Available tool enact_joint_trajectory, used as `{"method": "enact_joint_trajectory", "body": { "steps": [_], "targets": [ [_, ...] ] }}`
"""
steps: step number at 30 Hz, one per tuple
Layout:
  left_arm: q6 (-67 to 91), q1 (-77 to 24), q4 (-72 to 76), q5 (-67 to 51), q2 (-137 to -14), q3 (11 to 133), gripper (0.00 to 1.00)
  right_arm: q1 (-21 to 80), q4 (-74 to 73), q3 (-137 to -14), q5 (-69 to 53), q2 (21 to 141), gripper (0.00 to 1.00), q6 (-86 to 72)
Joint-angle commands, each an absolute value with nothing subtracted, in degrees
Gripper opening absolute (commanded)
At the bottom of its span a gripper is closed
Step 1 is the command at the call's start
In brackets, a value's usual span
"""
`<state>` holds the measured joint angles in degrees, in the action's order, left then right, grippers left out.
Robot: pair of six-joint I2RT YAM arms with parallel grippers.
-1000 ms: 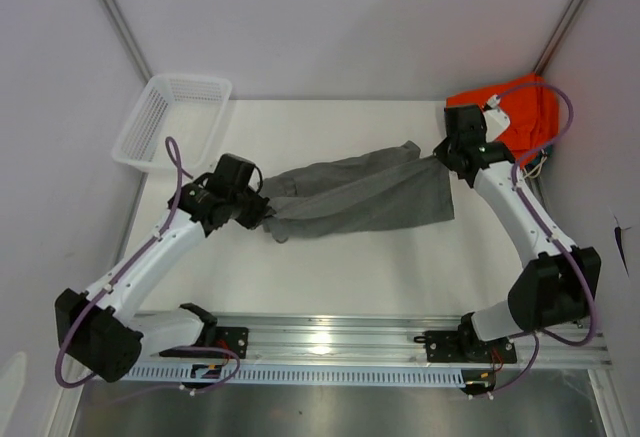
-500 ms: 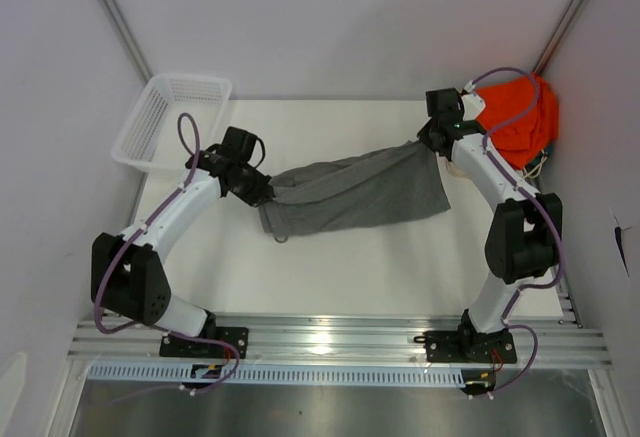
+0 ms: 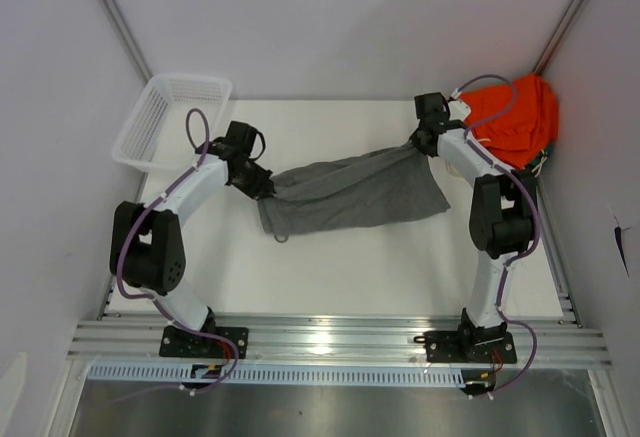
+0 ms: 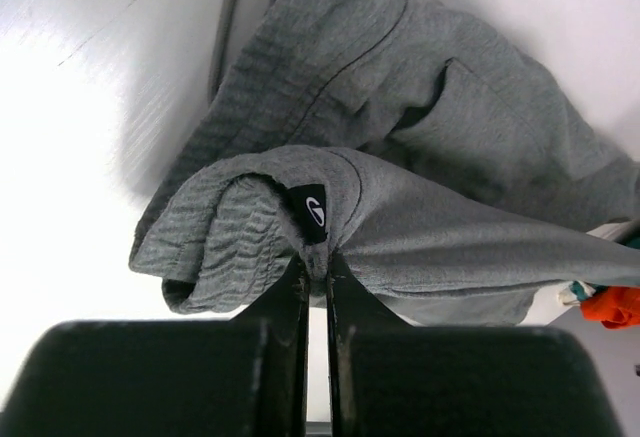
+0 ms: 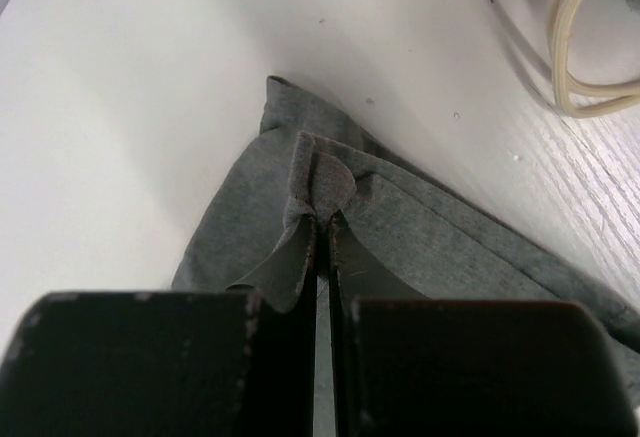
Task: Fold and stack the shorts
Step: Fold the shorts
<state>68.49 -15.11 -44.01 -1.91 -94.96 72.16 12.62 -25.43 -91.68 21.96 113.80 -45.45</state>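
The shorts (image 3: 350, 192) hang in a slack band across the far half of the table (image 3: 350, 277), strung between the two arms, with the near edge drooping onto the surface. The left gripper (image 3: 262, 185) is clamped tight on a bunched, ribbed edge right by a small dark tag (image 4: 310, 212). The right gripper (image 3: 420, 145) is pinched shut on a little fold at the opposite corner, close to the orange garment (image 3: 515, 117). The cloth looks light, limp and stretchy, so it probably sags and wrinkles wherever it is unsupported and has no stiffness to hold a crease. It seems grippy rather than slick and not fragile. Stitched edges and corners, where the layers double up, look like the surest holds, and the right pinch looks thin enough to slip under a hard pull.
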Motion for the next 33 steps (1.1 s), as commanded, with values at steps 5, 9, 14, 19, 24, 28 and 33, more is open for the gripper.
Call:
{"method": "enact_joint_trajectory", "body": {
  "steps": [5,9,14,19,24,28,33],
  "targets": [
    [67.3,-12.6,-41.5,-1.7,-95.4,74.1,0.0,10.5,-19.6,-95.6,24.6,117.2,0.0,-46.8],
    [67.7,-11.7,-42.0,-2.0,-96.3,75.2,0.01,9.8,-17.8,-95.6,23.6,118.5,0.0,-47.7],
    [68.6,-10.6,-41.3,-1.9,-96.3,75.0,0.0,9.8,-16.2,-95.9,23.3,119.5,0.0,-48.0],
    [69.3,-10.0,-40.1,-1.7,-96.1,74.5,0.37,9.6,-11.6,-94.8,19.7,120.0,0.15,-46.1],
    [70.1,-10.0,-39.3,0.3,-92.6,72.5,0.99,9.3,-6.5,-93.9,15.2,119.2,0.43,-44.1],
    [69.3,-9.8,-39.5,3.9,-89.8,72.3,0.99,9.4,-4.2,-93.3,14.1,117.8,0.68,-41.8],
    [64.0,-9.8,-38.4,6.7,-86.9,72.8,0.99,9.2,-2.4,-92.7,12.7,115.6,0.79,-38.8]
  ]
}}
